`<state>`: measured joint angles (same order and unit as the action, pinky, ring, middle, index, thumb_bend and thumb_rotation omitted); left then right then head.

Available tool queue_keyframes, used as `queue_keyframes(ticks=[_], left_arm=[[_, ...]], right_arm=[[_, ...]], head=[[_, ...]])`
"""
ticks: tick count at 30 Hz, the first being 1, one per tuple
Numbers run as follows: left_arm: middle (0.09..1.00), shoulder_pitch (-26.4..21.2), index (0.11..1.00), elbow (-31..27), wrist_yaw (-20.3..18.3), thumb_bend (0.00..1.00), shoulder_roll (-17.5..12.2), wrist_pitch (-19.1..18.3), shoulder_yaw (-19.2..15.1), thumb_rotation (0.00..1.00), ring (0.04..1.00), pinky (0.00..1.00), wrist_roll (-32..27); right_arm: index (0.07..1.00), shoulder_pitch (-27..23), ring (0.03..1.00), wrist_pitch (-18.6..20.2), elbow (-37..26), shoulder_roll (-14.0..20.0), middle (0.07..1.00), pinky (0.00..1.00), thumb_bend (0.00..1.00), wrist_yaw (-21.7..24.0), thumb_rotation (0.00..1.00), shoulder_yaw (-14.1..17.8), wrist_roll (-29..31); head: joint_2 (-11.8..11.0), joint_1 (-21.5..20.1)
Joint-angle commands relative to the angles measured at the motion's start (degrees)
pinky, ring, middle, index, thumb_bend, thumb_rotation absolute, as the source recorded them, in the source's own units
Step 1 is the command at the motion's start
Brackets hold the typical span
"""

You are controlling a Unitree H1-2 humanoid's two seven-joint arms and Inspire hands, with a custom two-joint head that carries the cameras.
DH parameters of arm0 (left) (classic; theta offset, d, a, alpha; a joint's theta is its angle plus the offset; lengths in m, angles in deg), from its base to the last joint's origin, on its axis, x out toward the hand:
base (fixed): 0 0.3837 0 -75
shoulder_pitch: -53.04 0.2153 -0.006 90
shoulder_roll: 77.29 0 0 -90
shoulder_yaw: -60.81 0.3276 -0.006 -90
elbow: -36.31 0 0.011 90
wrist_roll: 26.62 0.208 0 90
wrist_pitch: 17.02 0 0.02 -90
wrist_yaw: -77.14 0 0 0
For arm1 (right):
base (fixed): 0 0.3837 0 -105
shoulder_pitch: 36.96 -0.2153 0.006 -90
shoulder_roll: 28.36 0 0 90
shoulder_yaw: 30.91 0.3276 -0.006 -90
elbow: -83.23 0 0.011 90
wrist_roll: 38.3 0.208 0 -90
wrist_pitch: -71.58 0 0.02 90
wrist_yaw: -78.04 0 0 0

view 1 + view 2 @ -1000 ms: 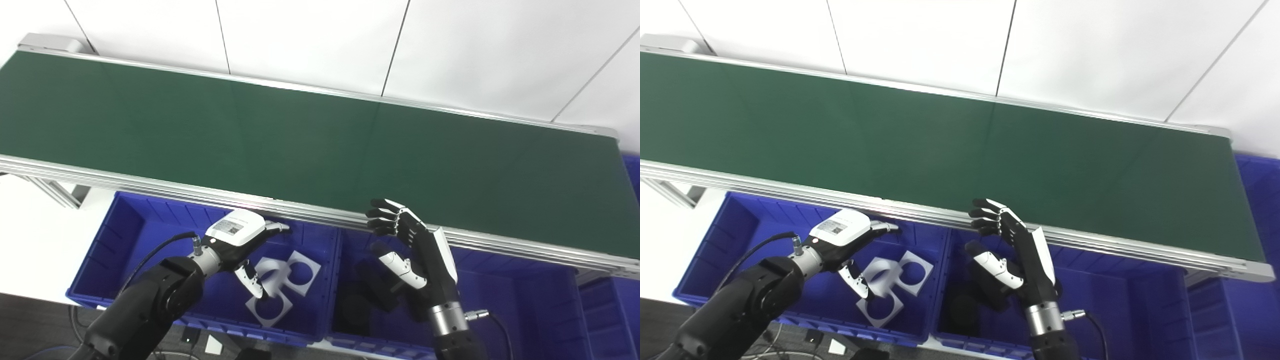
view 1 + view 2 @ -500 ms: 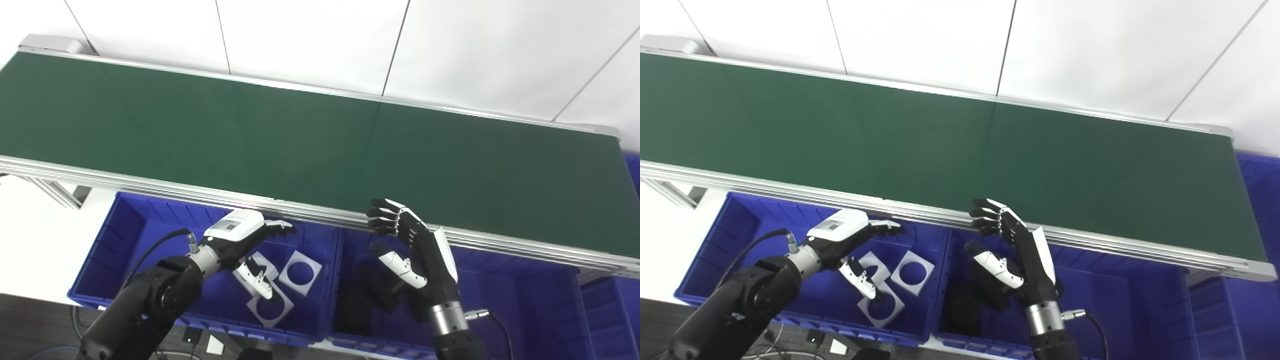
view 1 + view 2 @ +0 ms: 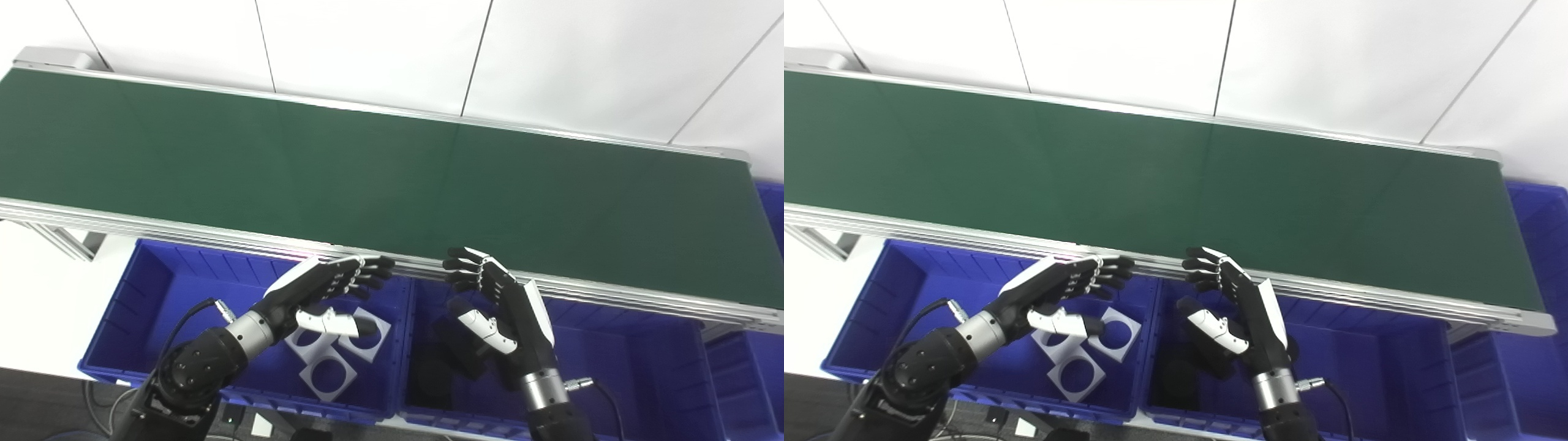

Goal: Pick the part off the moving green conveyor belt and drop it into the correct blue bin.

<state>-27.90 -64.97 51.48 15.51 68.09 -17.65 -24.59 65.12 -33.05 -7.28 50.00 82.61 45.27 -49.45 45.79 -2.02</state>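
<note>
Three white square parts, left blue bin

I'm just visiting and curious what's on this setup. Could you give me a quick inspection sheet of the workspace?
Surface: long green conveyor belt, nothing seen on it.
Job's things: white square plates with round holes in left blue plastic bin; dark parts in middle blue bin.
Clutter: nothing seen.
Hands: left hand and right hand open, empty, over the bins.
Cables: black wrist cable.
Surroundings: white panelled wall.
</note>
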Motion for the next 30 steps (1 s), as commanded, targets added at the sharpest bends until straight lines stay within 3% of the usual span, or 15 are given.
queue_keyframes(ticks=[1, 5, 10, 19, 30], left_arm=[[0.821, 0.16, 0.853, -0.55, 1.75, 0.94, 1.00, 3.52, -0.22, 0.65, 0.787, 0.73, -1.15], [0.802, 0.58, 0.837, 2.33, 3.65, 0.94, 3.56, 6.70, -0.74, 0.68, 0.769, 0.71, -2.95], [0.842, 0.50, 0.840, 7.83, 4.00, 0.97, 5.36, 10.18, -1.55, 0.71, 0.825, 0.78, -5.91], [0.848, 0.00, 0.839, 14.44, 4.49, 0.97, 5.66, 14.52, -2.88, 0.63, 0.839, 0.78, -7.51], [0.811, 0.15, 0.818, 16.22, 5.55, 0.97, 5.97, 16.07, -4.09, 0.58, 0.799, 0.76, -8.10]], right_arm=[[0.769, -0.35, 0.665, -2.71, -0.90, -0.29, 0.721, 0.61, 0.70, -0.38, 0.69, -0.13, -0.20], [0.776, -0.23, 0.672, -2.55, -0.59, -0.22, 0.726, 0.62, 0.70, -0.20, 0.70, -0.25, -0.16], [0.805, -0.20, 0.699, -2.32, 0.17, 0.08, 0.750, 0.64, 0.71, 0.53, 0.74, -0.73, 0.23], [0.844, -0.09, 0.730, -2.75, 1.82, 0.26, 0.781, 0.66, 0.74, 0.68, 0.78, -1.14, 0.78], [0.873, -0.61, 0.758, -5.37, 5.97, -1.33, 0.821, 0.69, 0.74, -1.32, 0.78, -1.75, -0.69]], head=[[-0.26, -0.32], [-0.90, -1.26], [-2.08, -2.75], [-4.70, -5.48], [-9.25, -10.95]])
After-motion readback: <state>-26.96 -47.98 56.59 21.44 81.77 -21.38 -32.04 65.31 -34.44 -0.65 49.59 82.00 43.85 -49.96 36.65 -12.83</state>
